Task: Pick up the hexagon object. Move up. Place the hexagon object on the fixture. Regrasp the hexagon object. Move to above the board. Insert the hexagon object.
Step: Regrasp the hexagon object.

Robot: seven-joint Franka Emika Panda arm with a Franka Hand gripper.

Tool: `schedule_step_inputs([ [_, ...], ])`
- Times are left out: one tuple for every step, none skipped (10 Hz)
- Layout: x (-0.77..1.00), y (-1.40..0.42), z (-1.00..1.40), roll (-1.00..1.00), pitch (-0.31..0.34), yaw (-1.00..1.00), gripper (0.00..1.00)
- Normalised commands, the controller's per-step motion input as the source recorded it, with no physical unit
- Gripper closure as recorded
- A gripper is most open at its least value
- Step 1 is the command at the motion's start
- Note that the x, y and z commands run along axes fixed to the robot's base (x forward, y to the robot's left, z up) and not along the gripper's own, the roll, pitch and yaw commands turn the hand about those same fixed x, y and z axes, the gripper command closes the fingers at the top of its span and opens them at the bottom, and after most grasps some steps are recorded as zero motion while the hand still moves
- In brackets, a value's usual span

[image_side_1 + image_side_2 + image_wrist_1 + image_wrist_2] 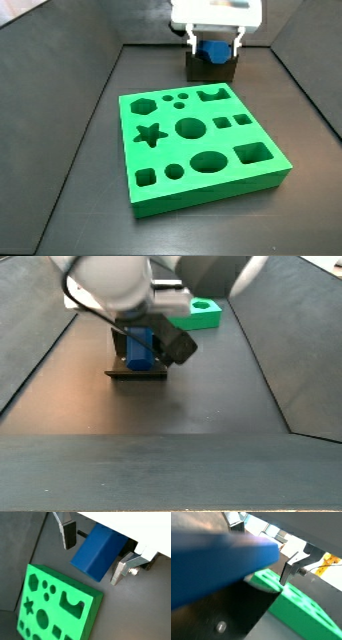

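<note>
The blue hexagon object (99, 552) leans in the dark fixture (211, 70), which stands at the far end of the floor behind the green board (198, 150). My gripper (93, 564) is down around the bar with its jaws open. One finger (67, 534) stands clear of the bar with a gap. The other finger (122, 571) is close beside it. In a side view the bar (139, 346) (147, 344) stands tilted on the fixture (138, 372) under the gripper. In a wrist view the bar (211, 562) is a large blur over the fixture (224, 617).
The board shows in a wrist view (57, 604) with its star, circle, square and hexagon cut-outs, just in front of the fixture. Dark sloping walls (80, 110) close in the floor on both sides.
</note>
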Motion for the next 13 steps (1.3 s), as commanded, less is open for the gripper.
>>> schedule_step_inputs([
  [-0.02,0.00,1.00,0.03,0.046,0.00,0.00],
  [-0.02,0.00,1.00,0.03,0.048,0.00,0.00],
  [-0.03,0.01,1.00,0.03,0.053,-0.01,0.00],
  [-0.03,0.01,0.92,0.03,0.057,-0.01,0.00],
  [-0.02,0.01,0.66,0.04,0.062,-0.02,0.00],
  [-0.03,0.01,0.47,0.04,0.063,-0.02,0.00],
  [-0.03,0.01,0.21,0.04,0.064,-0.03,0.00],
  [0.13,-0.67,1.00,1.00,0.040,0.03,0.00],
  [0.13,-0.63,0.90,1.00,0.039,0.03,0.00],
  [0.08,-0.54,0.81,1.00,0.037,0.03,0.00],
  [0.01,-0.28,0.55,1.00,0.032,0.03,0.00],
  [-0.02,-0.10,0.25,1.00,0.030,0.03,0.00],
  [0.00,-0.09,0.05,1.00,0.028,0.03,0.00],
])
